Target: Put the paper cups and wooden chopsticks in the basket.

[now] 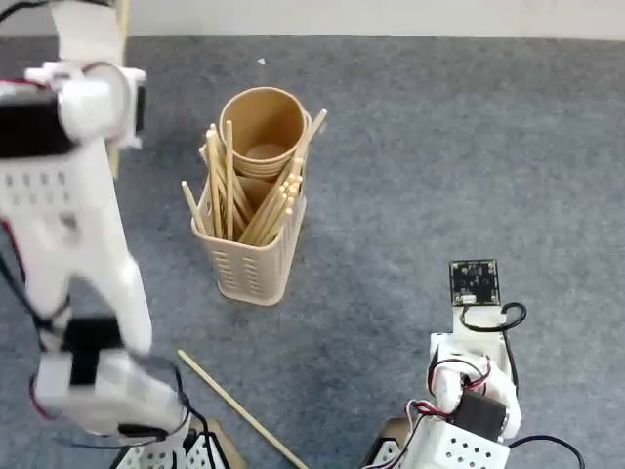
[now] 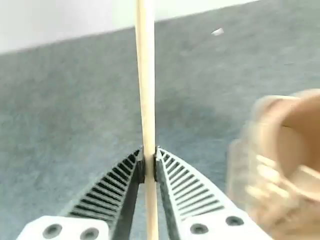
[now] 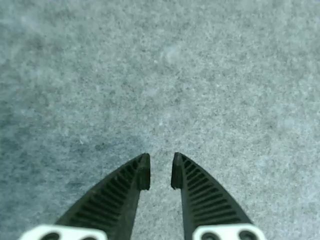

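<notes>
A beige slotted basket (image 1: 251,256) stands mid-table and holds several wooden chopsticks (image 1: 227,186) and stacked paper cups (image 1: 262,132). My left gripper (image 2: 148,170) is shut on two wooden chopsticks (image 2: 145,75), which run straight out past the fingertips. In the high view that arm (image 1: 83,117) is raised at the far left with the held chopsticks (image 1: 123,24) beside it, left of the basket. The basket and cups (image 2: 282,160) show blurred off to one side of this gripper. Another chopstick (image 1: 239,410) lies on the carpet at the front. My right gripper (image 3: 160,172) is slightly open over bare carpet, with nothing between its fingers.
Grey carpet (image 1: 439,147) covers the table. The right arm (image 1: 471,396) sits folded at the front right, well away from the basket. A white wall edge runs along the back.
</notes>
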Controlling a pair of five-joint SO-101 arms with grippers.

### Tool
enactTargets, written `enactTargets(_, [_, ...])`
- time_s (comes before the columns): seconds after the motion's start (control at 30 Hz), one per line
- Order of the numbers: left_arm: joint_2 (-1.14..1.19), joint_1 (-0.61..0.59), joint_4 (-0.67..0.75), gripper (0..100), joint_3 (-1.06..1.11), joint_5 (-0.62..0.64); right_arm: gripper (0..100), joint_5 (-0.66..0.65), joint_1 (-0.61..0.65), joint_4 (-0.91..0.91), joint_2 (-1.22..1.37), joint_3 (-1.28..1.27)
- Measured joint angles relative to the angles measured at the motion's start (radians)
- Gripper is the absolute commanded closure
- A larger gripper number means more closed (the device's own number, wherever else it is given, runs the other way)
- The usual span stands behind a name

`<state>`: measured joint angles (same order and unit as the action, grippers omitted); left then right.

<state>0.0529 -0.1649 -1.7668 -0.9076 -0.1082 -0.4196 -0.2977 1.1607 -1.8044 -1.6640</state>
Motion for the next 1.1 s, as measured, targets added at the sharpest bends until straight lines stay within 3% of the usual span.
enactTargets(0.2, [-0.462,0.245,0.028,100,0.379,0.009,91.0,0.0,0.0,0.0,0.0,0.0])
enactTargets(0.4, [-0.827,0.296,0.405,100,0.879,0.017,91.0,0.0,0.0,0.0,0.0,0.0])
enactTargets(0.53, [-0.879,0.313,0.718,100,1.119,0.086,91.0,0.0,0.0,0.0,0.0,0.0])
enactTargets(0.6, [-0.878,0.345,0.81,100,1.174,0.109,91.0,0.0,0.0,0.0,0.0,0.0])
enactTargets(0.73, [-0.882,0.434,0.875,100,1.247,0.117,91.0,0.0,0.0,0.0,0.0,0.0])
enactTargets(0.93, [-0.881,0.443,0.971,99,1.405,0.117,91.0,0.0,0.0,0.0,0.0,0.0])
enactTargets(1.1, [-0.916,0.445,0.977,85,1.508,0.117,91.0,0.0,0.0,0.0,0.0,0.0])
